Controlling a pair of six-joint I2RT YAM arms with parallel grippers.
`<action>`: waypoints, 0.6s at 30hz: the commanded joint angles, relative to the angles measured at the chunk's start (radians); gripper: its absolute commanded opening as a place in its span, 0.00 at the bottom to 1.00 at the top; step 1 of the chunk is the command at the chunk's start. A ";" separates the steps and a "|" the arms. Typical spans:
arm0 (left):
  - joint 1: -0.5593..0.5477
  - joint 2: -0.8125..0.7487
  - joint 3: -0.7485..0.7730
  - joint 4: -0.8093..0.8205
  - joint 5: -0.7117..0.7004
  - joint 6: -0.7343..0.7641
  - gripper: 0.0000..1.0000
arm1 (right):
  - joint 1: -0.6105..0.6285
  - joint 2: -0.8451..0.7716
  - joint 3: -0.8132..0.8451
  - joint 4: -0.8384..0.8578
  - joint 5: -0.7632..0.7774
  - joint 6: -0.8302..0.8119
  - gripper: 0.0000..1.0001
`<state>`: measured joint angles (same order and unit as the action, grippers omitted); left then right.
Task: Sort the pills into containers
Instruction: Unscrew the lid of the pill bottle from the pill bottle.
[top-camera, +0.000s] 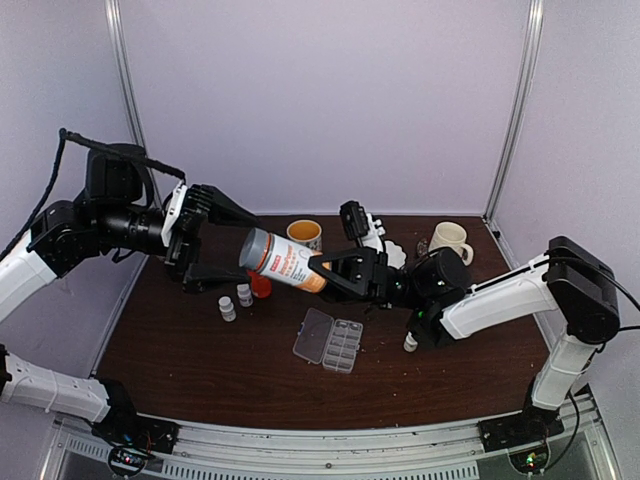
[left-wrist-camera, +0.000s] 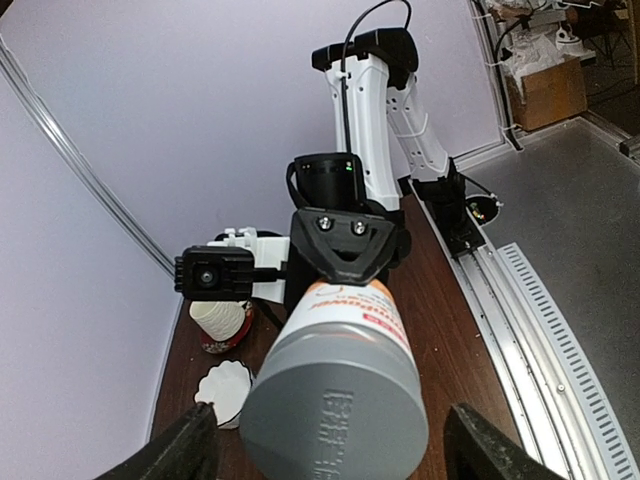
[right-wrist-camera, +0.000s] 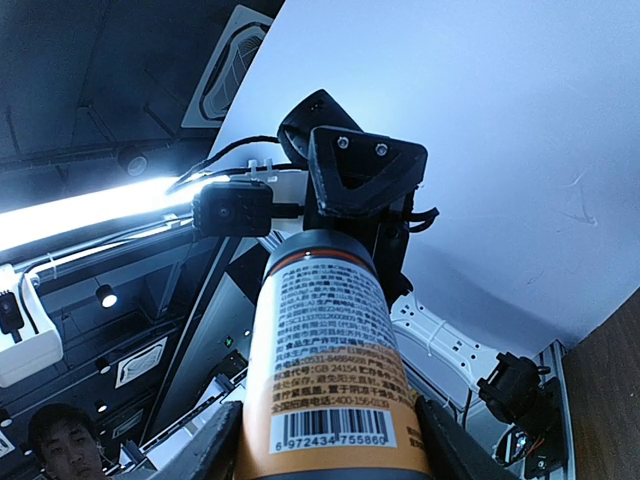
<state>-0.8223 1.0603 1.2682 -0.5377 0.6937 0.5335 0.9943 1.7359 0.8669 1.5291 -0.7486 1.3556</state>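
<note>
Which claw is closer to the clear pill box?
Right. The right gripper hovers just behind the organizer box, holding the bottle; the left gripper sits farther left, around its cap.

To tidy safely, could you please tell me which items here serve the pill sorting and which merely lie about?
In use: clear flat plastic organizer box; grey-capped orange bottle, gripped by right tool, left tool open at its cap.
Lying about: cream mug; yellow cup; small white bottles.

The arms (top-camera: 500, 295) have white shells, black joints (top-camera: 585, 290), black cables (top-camera: 110, 148) and black end effectors (top-camera: 248, 252).
</note>
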 joint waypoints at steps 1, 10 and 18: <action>-0.006 0.016 0.043 0.012 -0.028 -0.010 0.79 | -0.002 0.010 0.027 0.025 -0.008 -0.013 0.00; -0.006 0.043 0.078 0.010 -0.059 -0.093 0.30 | -0.002 0.001 0.025 0.021 -0.006 -0.022 0.00; -0.008 0.098 0.187 -0.015 -0.147 -0.480 0.09 | -0.003 -0.053 0.032 -0.141 -0.020 -0.156 0.00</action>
<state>-0.8268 1.1271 1.3766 -0.6090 0.6239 0.3119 0.9859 1.7325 0.8772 1.5085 -0.7403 1.3048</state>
